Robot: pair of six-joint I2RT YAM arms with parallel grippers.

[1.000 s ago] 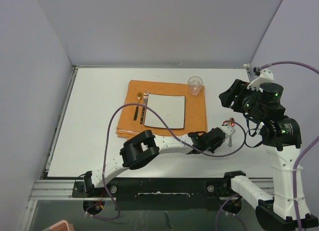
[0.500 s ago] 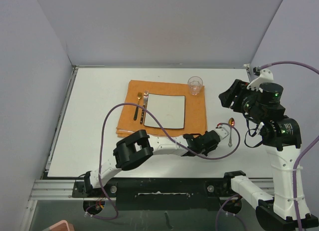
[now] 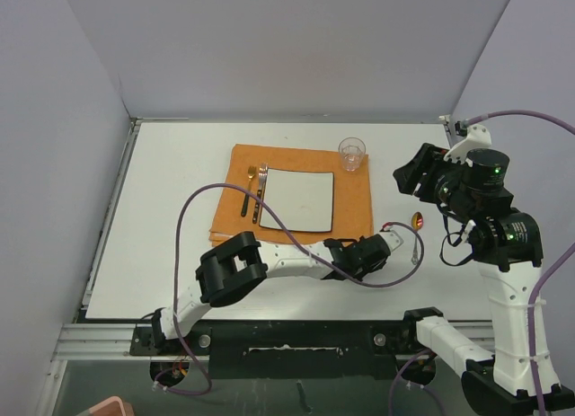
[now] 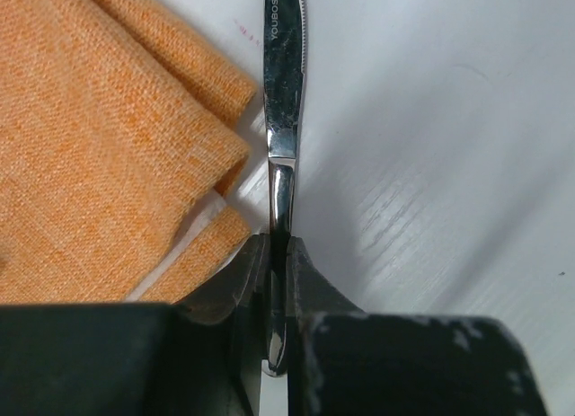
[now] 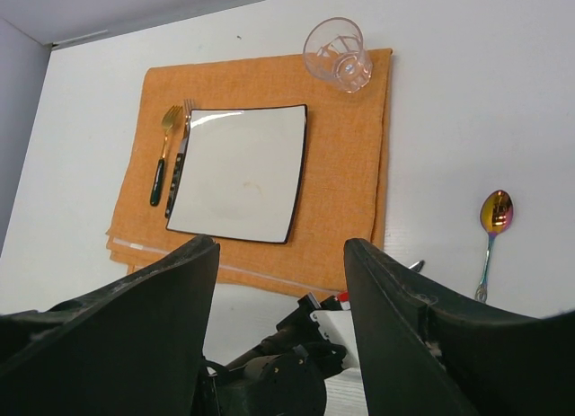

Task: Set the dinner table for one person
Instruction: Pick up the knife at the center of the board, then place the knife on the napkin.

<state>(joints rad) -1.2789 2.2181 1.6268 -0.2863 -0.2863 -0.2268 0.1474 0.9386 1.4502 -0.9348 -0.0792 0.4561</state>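
Observation:
My left gripper [image 3: 387, 244] is shut on a steel knife [image 4: 284, 84], held edge-on low over the dinner table [image 3: 171, 209], just off the front right corner of the folded orange mat [image 3: 355, 205]. In the left wrist view the jaws [image 4: 280, 259] clamp the knife's handle, with the mat [image 4: 99, 146] to the left. On the mat lie a square white plate [image 3: 298, 200], two forks [image 3: 252, 196] left of it and a clear glass [image 3: 351, 153] at the back right. My right gripper [image 3: 409, 176] hangs open and empty high above the table's right side.
An iridescent spoon [image 3: 415, 229] lies on the table right of the mat, also seen in the right wrist view [image 5: 492, 227]. The left arm's purple cable [image 3: 193, 214] loops over the mat's left front. Grey walls enclose the table on three sides.
The left arm has drawn back to the left with the knife, from beside the spoon to the mat's front right corner. The right arm has stayed still.

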